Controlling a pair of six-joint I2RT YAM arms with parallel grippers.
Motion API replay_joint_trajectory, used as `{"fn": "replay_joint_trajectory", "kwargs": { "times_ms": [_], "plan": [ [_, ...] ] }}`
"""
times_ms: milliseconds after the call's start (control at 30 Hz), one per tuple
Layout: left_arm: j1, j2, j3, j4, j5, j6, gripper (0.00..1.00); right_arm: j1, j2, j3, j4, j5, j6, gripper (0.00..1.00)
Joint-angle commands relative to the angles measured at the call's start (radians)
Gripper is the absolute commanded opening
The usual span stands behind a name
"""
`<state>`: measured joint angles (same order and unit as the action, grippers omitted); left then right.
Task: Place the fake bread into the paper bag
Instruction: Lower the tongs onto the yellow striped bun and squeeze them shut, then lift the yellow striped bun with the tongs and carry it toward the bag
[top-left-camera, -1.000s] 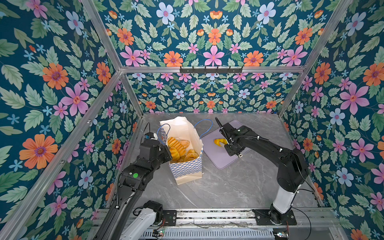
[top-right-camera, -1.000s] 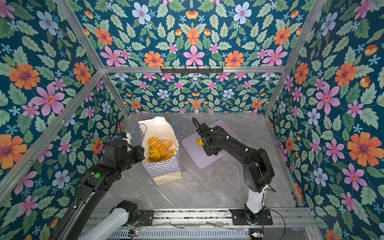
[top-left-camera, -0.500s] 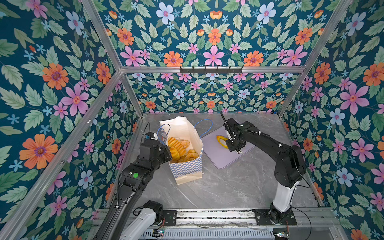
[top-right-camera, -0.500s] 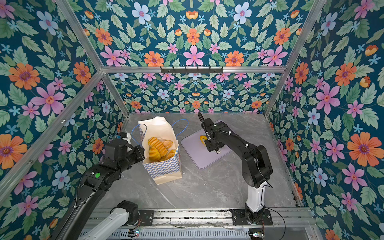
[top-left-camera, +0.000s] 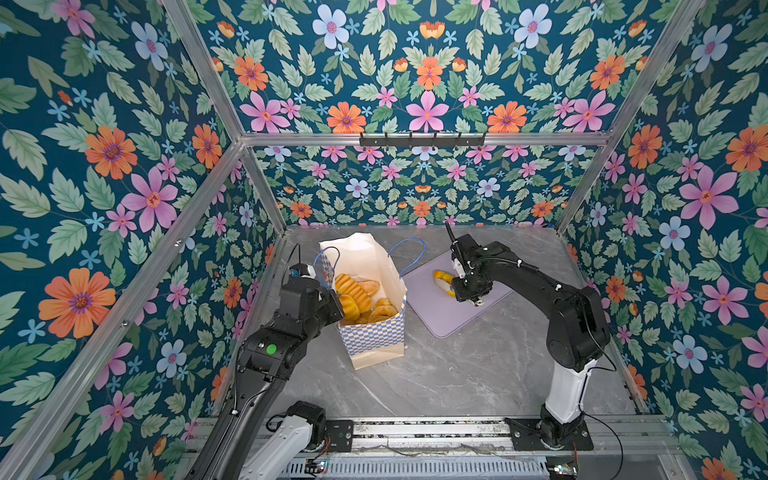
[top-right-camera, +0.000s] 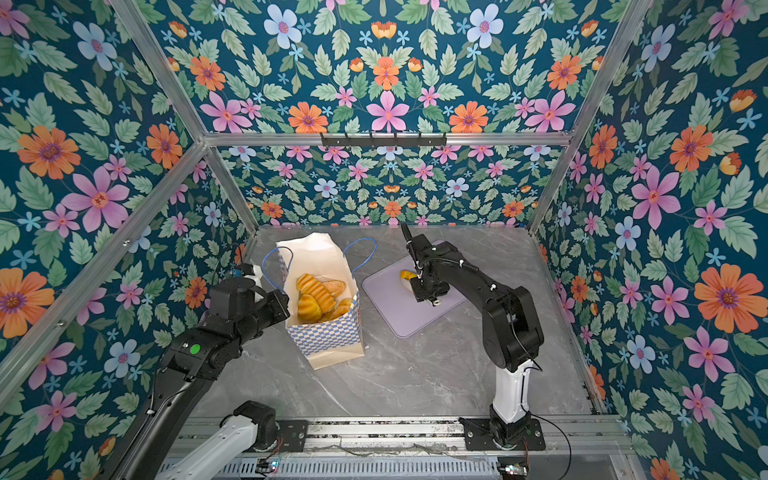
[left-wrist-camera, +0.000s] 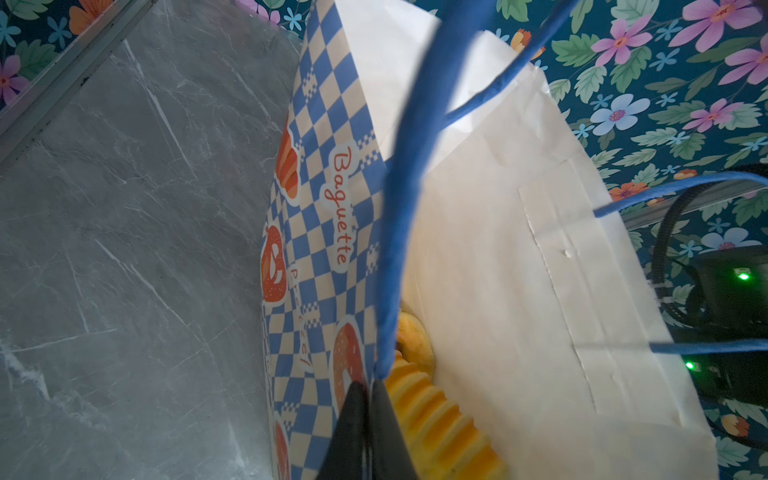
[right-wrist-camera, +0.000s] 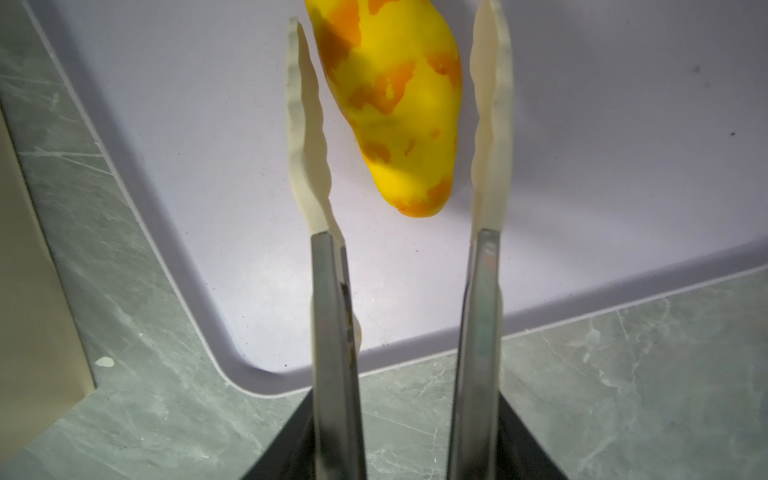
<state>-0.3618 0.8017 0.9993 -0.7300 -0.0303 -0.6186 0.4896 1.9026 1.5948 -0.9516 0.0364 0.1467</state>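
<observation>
The paper bag (top-left-camera: 374, 332) (top-right-camera: 328, 332) (left-wrist-camera: 498, 249) stands upright left of centre. It holds several golden pieces of fake bread (top-left-camera: 357, 295) (top-right-camera: 316, 291) (left-wrist-camera: 436, 415). My left gripper (top-left-camera: 332, 291) (top-right-camera: 284, 297) (left-wrist-camera: 368, 388) is shut on the bag's left rim, at the foot of a blue cord handle. One yellow-orange piece of fake bread (top-left-camera: 441, 277) (top-right-camera: 407, 275) (right-wrist-camera: 399, 104) lies on the lavender tray (top-left-camera: 453, 320) (top-right-camera: 411, 320) (right-wrist-camera: 166, 124). My right gripper (top-left-camera: 451, 286) (right-wrist-camera: 395, 16) has long tong-like fingers (right-wrist-camera: 305, 124). They stand open on either side of this piece, with a gap on one side.
The tray lies right of the bag on the grey marble table (top-left-camera: 457, 374). The bag's other blue handle (top-left-camera: 409, 253) arches toward the tray. Floral walls enclose three sides, and a metal rail (top-left-camera: 415, 432) runs along the front. The bag's cream base (right-wrist-camera: 33, 291) is close beside the tray's corner.
My right gripper has shifted slightly to the right over the tray, and its fingers have spread a little. The left gripper and the bag have not moved.
</observation>
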Motion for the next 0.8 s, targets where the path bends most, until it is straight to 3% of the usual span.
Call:
{"fn": "replay_joint_trajectory", "kwargs": {
  "times_ms": [0, 200, 500, 767],
  "plan": [
    [0.001, 0.002, 0.010, 0.006, -0.013, 0.007, 0.08, -0.005, 0.010, 0.007, 0.003, -0.007, -0.009, 0.51],
    [0.001, 0.002, 0.015, 0.003, -0.014, 0.009, 0.08, -0.012, 0.029, 0.014, 0.005, -0.013, -0.009, 0.51],
    [0.001, 0.007, 0.017, 0.006, -0.017, 0.015, 0.10, -0.011, -0.006, 0.007, 0.001, -0.014, 0.012, 0.38],
    [0.001, 0.013, 0.026, 0.007, -0.014, 0.016, 0.13, -0.011, -0.075, -0.022, 0.005, -0.013, 0.037, 0.35]
  ]
}}
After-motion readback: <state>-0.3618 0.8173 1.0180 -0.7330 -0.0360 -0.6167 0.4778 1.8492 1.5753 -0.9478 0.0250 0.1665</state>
